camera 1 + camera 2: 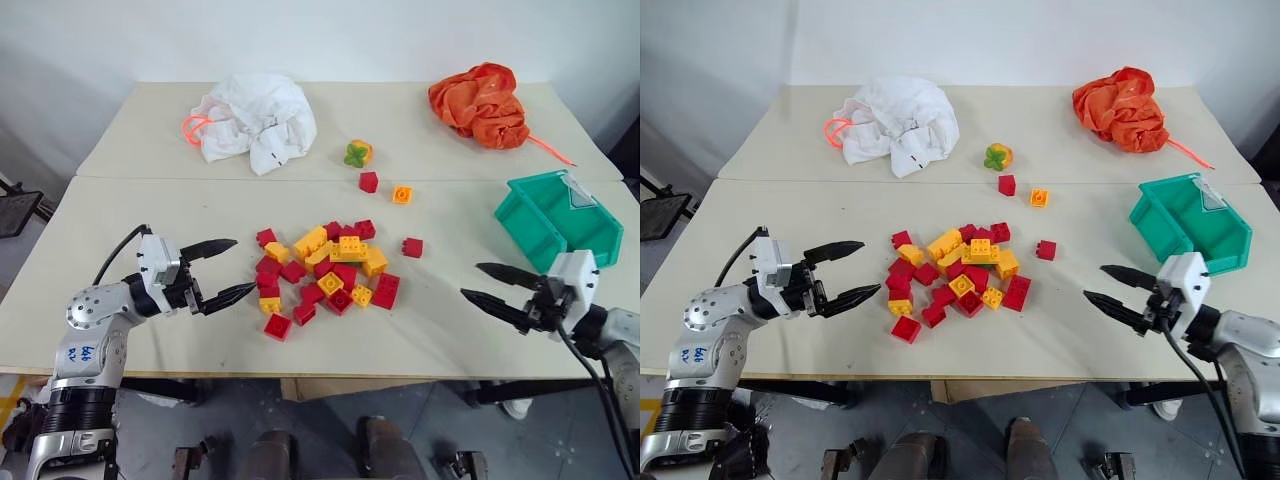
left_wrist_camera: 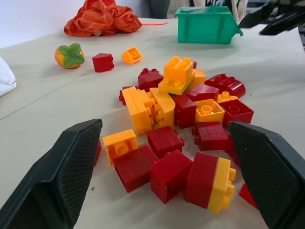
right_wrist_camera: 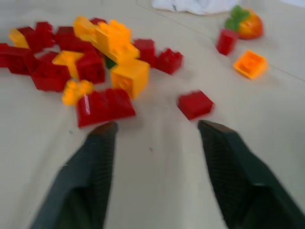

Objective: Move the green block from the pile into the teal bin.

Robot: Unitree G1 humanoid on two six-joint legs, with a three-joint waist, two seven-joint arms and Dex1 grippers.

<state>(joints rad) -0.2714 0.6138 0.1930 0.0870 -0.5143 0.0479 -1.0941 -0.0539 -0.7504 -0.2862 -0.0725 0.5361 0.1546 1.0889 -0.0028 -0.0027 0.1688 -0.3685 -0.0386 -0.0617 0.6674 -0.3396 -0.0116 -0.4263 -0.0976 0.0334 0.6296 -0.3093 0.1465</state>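
under yellow bricks (image 3: 112, 40), green block (image 3: 110, 62), mostly hidden

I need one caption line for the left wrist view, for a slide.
Open left end effector faces the pile of red and yellow bricks; teal bin behind.

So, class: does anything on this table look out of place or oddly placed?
Three bricks lie apart from the pile: a red one and an orange one further back, and a red one beside it. The green block is almost buried.

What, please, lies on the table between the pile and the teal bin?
One lone red brick lies between the pile and the bin; otherwise bare table, in the left eye view.
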